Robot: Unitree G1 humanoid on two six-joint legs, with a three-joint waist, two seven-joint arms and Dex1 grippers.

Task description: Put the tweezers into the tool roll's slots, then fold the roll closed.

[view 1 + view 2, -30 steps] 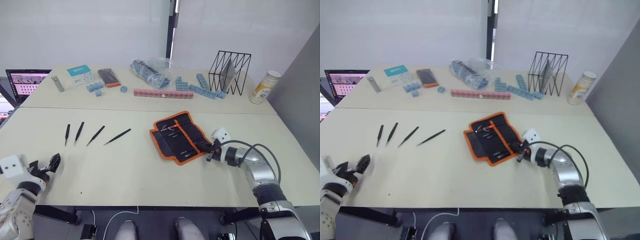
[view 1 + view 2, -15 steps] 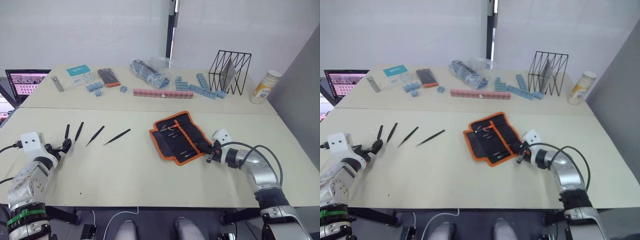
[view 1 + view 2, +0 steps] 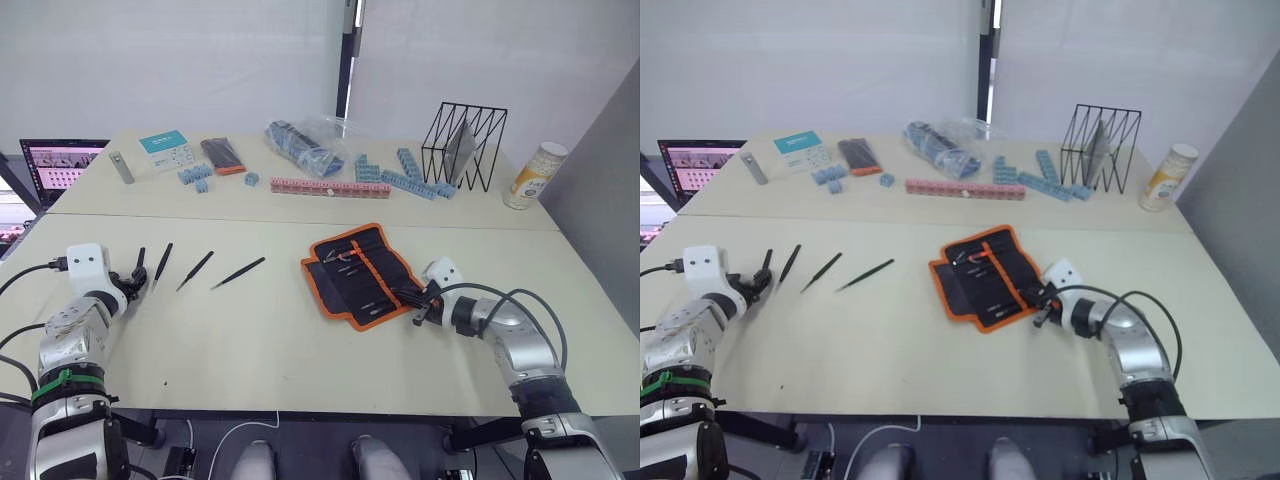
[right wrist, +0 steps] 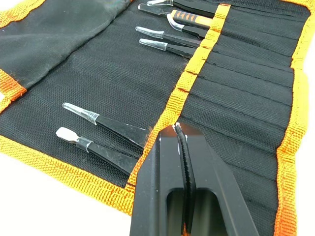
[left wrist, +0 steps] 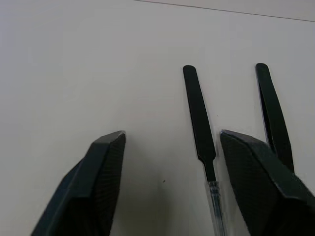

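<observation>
Right gripper (image 4: 181, 135), fingers shut and empty, rests at the slots (image 4: 236, 105) of the tool roll (image 3: 360, 272) mid-bench; left gripper (image 5: 170, 147), fingers apart, straddles one of the tweezers near the bench's left edge.

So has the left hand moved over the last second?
Yes. The left hand went from the table's near edge forward to the leftmost tweezers, fingers open.

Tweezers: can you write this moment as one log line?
left gripper: open over loose tweezers | right gripper: shut, empty, at tool roll
</observation>
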